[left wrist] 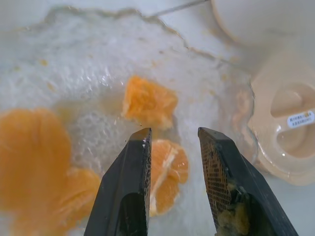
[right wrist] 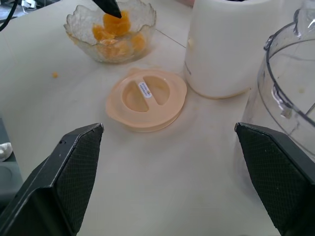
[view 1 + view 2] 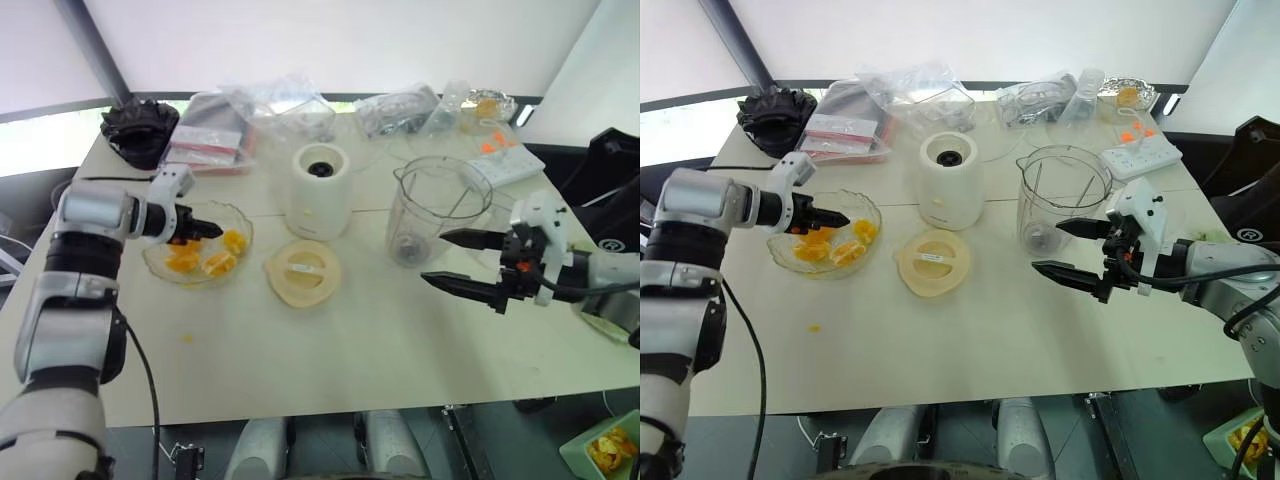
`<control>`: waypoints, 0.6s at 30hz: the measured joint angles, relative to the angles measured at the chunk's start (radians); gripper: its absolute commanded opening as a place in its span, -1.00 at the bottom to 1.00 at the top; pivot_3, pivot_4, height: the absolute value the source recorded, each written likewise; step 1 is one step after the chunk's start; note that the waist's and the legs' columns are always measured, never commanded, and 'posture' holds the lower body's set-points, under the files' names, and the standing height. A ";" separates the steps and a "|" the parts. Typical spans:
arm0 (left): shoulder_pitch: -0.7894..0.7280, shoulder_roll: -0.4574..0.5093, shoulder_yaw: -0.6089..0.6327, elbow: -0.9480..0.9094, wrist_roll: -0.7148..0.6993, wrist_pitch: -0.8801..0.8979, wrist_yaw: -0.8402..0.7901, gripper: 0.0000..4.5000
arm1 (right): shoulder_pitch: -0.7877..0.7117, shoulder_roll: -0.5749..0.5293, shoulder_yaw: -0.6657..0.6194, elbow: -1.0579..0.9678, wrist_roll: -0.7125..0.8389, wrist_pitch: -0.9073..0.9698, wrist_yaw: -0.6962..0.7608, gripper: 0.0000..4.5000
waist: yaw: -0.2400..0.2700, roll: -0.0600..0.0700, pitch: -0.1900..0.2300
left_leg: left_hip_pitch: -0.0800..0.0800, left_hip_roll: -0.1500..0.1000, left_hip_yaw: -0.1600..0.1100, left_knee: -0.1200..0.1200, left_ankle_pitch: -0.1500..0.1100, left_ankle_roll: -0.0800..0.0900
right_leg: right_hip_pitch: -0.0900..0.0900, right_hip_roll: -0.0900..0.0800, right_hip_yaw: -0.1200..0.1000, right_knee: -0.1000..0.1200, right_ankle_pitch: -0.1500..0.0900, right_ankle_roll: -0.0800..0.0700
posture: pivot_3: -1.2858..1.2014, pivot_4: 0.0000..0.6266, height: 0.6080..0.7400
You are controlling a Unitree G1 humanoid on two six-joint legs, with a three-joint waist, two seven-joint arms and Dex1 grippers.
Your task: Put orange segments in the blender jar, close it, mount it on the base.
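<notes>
**Over the glass bowl: picking the first segment**

On the worktop (image 3: 330, 340) the blender jar (image 3: 437, 208) stands empty beside the base (image 3: 320, 190), the cream lid (image 3: 303, 272) lying flat in front. The orange segments (image 3: 205, 255) sit in the glass bowl (image 3: 236, 215).

The left hand (image 3: 205, 230) hangs over the bowl, its jaws partly parted; whether they pinch a piece cannot be told. To do this step well, it probably should close on one segment across its narrow side and lift clear of the wavy rim before crossing to the jar.

The right hand (image 3: 460, 262) waits released, jaws wide, beside the jar.

The left wrist view shows a segment (image 1: 167, 172) lying between the fingers (image 1: 125, 191); the head views do not.
</notes>
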 measured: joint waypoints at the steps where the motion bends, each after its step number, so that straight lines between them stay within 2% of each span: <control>1: 0.021 0.001 -0.007 -0.013 -0.002 0.006 0.000 -0.32 | -0.003 0.000 0.002 0.005 -0.002 -0.001 0.001 1.00 | 0.000 0.000 0.000 | 0.000 0.000 0.000 0.000 0.000 0.000 | 0.000 0.000 0.000 0.000 0.000 0.000 | 0.03 -0.52 1.00; 7: 0.051 0.016 -0.095 -0.035 0.005 -0.002 0.000 -0.32 | -0.023 0.002 0.007 0.008 -0.017 -0.010 0.012 1.00 | 0.002 0.000 0.000 | 0.000 0.000 0.000 0.000 0.000 0.000 | 0.000 0.000 0.000 0.000 0.000 0.000 | 0.03 -0.52 1.00; 10: 0.049 0.016 -0.124 -0.022 0.017 -0.038 0.000 0.01 | -0.023 0.012 0.006 0.008 -0.018 -0.010 0.013 1.00 | 0.001 0.000 0.000 | 0.000 0.000 0.000 0.000 0.000 0.000 | 0.000 0.000 0.000 0.000 0.000 0.000 | 0.03 -0.52 1.00; 14: 0.009 -0.005 -0.156 0.064 0.046 -0.104 0.008 0.84 | -0.007 0.017 0.004 0.006 -0.018 -0.010 0.009 1.00 | 0.002 0.000 0.000 | 0.000 -0.001 0.000 0.000 0.000 0.000 | 0.000 0.000 0.000 0.000 0.000 0.000 | 0.03 -0.52 1.00; 18: -0.040 -0.030 -0.166 0.132 0.068 -0.162 0.003 0.84 | 0.008 0.018 0.001 0.003 -0.018 -0.010 0.000 1.00 | 0.001 0.000 0.000 | 0.000 -0.001 0.000 0.000 0.000 0.000 | 0.000 0.000 0.000 0.000 0.000 0.000 | 0.03 -0.52 1.00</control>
